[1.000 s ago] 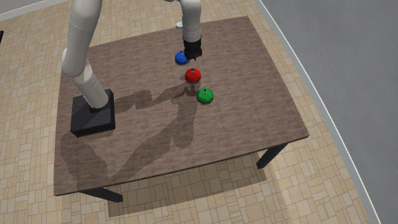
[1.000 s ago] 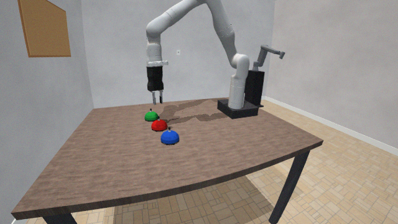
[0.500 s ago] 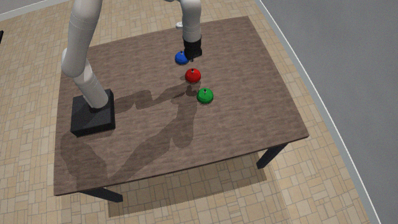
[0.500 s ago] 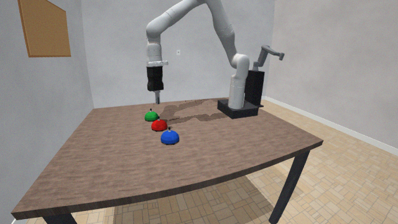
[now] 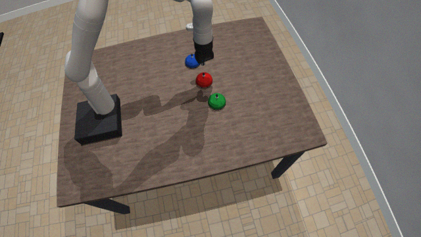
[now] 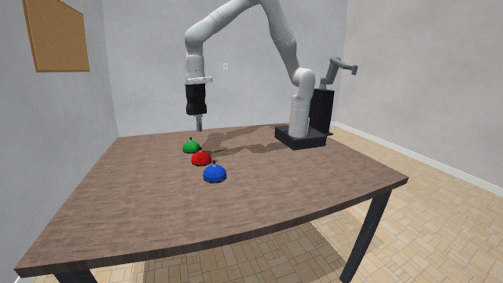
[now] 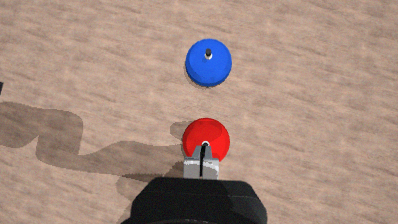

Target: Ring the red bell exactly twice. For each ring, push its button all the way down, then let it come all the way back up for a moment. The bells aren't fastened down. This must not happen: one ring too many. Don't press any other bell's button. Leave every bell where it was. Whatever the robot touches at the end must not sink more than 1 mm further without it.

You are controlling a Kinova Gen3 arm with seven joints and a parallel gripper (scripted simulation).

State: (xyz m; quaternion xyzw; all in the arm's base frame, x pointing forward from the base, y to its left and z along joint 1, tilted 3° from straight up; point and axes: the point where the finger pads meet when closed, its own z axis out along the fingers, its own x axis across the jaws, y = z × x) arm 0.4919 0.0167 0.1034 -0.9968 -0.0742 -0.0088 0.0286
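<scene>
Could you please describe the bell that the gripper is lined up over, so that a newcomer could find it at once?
On the brown wooden table, three small dome-shaped bells sit in a short row in front of the white arm. The red dome bell is the middle one, between the green dome bell and the blue dome bell, below the shut gripper.
</scene>
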